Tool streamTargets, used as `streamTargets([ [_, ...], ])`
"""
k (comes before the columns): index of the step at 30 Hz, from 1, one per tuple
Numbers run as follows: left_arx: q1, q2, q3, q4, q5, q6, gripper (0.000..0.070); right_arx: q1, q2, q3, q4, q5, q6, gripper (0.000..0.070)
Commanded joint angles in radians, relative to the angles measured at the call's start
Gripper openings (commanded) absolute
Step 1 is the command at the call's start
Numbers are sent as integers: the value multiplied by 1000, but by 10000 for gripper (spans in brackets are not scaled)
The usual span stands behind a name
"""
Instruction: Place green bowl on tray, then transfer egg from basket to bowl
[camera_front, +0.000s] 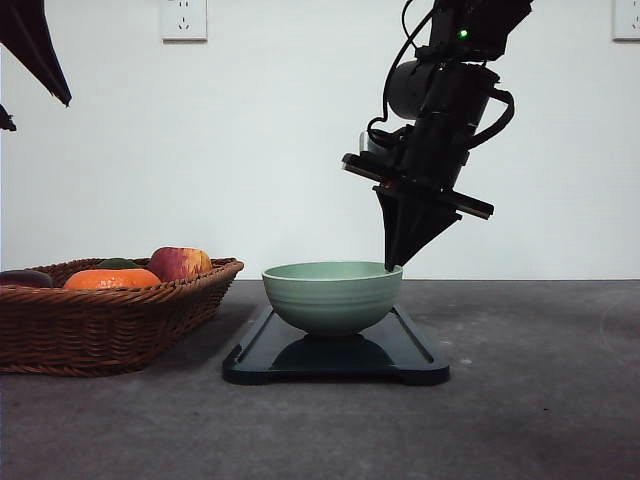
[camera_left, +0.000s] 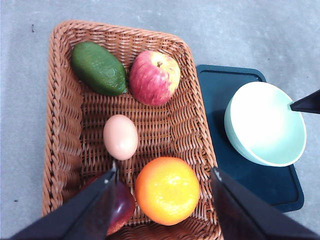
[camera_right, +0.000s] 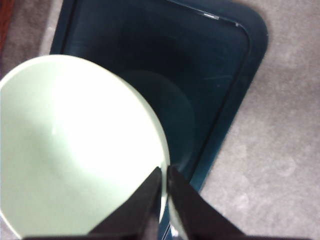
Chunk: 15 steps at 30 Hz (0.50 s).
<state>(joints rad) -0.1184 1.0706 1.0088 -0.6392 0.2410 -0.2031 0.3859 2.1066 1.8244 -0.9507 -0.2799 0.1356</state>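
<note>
The pale green bowl (camera_front: 332, 295) (camera_left: 265, 122) (camera_right: 75, 145) stands upright on the dark tray (camera_front: 400, 350) (camera_left: 220, 95) (camera_right: 200, 75). My right gripper (camera_front: 392, 262) (camera_right: 164, 175) points down at the bowl's right rim, its two fingers shut on the rim, one on each side. A tan egg (camera_left: 120, 136) lies in the middle of the brown wicker basket (camera_front: 100, 320) (camera_left: 55, 100), left of the tray. High over the basket hangs my left gripper (camera_left: 164, 171), open, with nothing held; the egg lies just beyond its left fingertip (camera_left: 112, 175).
Around the egg in the basket are a green avocado (camera_left: 98, 68), a red apple (camera_left: 154, 77) (camera_front: 180, 263), an orange (camera_left: 167, 190) (camera_front: 110, 278) and a dark red fruit (camera_left: 122, 205). Grey tabletop surrounds basket and tray. A white wall stands behind.
</note>
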Motion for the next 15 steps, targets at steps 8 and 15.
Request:
streamTargets([
  [8,-2,8,23,10,4,2,361,11,57,24,-2,-3,7,110],
  [15,-2,8,23,6,4,2,361,7,44,57,-45,-4,6,276],
])
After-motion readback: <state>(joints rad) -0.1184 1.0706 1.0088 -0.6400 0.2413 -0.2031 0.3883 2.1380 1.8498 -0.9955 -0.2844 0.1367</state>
